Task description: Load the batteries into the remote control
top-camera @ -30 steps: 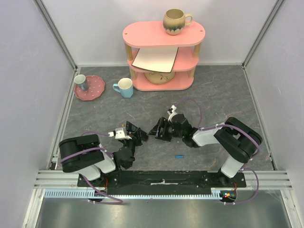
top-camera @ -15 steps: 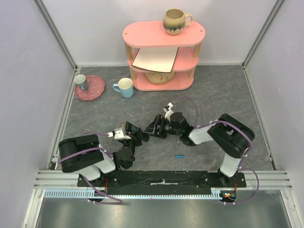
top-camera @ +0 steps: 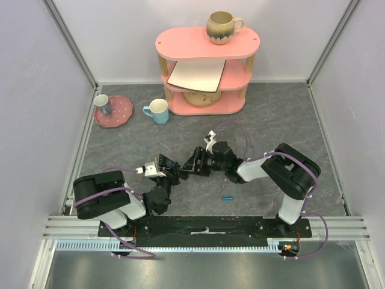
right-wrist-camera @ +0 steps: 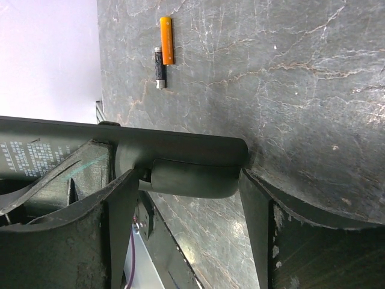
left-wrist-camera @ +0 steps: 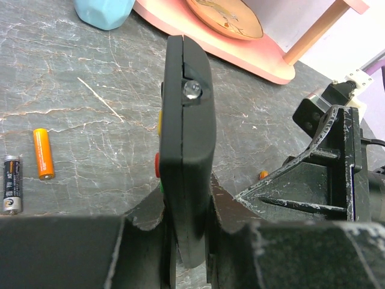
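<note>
- While the work happens low over the grey table (top-camera: 277,120), this surface also carries everything not yet in use; the remote control is lifted off it, near the arm bases.
- Pink shelf (top-camera: 186,42): stands well beyond the remote, at the far wall, and plays no part in this step.
- Left gripper (left-wrist-camera: 187,205): clenched on the lower end of the remote, holding it edge-on and upright. It likely acts as a vice, so that the other arm can work on the body.
- Right gripper (right-wrist-camera: 189,177): jaws spread, one finger on each side of the remote's free end, with a slim gap visible at one finger. No firm grasp shows. It is probably set to open the battery cover.
- Remote control (left-wrist-camera: 186,102): a slim black bar bridging the two grippers. Its coloured buttons face away from the right gripper, so the printed back is turned toward that arm.
- Orange battery (left-wrist-camera: 43,153) and dark battery (left-wrist-camera: 12,183): lie side by side on the table to the button side of the remote, apart from it and untouched.
- Blue battery (top-camera: 227,197): lies alone on the opposite side of the remote, near the right arm's base, and is not yet loaded.
</note>
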You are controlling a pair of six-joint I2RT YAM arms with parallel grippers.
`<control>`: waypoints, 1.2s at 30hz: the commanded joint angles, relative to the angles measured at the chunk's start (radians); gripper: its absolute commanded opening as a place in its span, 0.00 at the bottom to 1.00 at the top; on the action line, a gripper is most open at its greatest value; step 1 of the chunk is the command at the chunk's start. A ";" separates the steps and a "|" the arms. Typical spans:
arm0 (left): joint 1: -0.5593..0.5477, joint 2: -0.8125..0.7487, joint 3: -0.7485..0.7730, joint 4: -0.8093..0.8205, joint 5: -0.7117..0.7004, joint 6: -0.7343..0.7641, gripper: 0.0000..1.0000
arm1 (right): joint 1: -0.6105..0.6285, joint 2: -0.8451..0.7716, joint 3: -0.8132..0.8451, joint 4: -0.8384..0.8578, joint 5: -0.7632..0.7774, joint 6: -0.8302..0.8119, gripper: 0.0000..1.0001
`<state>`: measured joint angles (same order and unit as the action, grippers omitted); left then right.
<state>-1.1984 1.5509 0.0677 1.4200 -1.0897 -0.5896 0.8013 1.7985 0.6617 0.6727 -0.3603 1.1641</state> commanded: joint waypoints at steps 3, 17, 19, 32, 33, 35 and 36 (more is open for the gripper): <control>-0.007 -0.003 -0.072 0.046 -0.012 0.034 0.02 | 0.010 0.021 0.032 -0.038 0.012 -0.027 0.73; -0.007 -0.014 -0.071 0.069 -0.006 0.086 0.02 | 0.022 0.055 0.085 -0.206 0.035 -0.093 0.66; -0.009 -0.012 -0.072 0.072 -0.006 0.086 0.02 | 0.024 0.056 0.085 -0.217 0.040 -0.099 0.64; -0.007 -0.029 -0.072 0.079 -0.018 0.108 0.02 | 0.022 0.062 0.073 -0.260 0.049 -0.112 0.57; -0.007 -0.029 -0.071 0.080 -0.019 0.109 0.02 | 0.022 0.062 0.073 -0.262 0.049 -0.115 0.57; -0.007 -0.031 -0.072 0.080 -0.021 0.112 0.02 | 0.022 0.058 0.072 -0.266 0.052 -0.116 0.56; -0.007 -0.032 -0.072 0.079 -0.021 0.113 0.02 | 0.022 0.056 0.070 -0.269 0.053 -0.116 0.55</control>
<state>-1.1969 1.5223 0.0586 1.4048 -1.1172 -0.5476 0.8089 1.8145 0.7444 0.5579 -0.3649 1.1007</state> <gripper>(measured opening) 0.223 0.568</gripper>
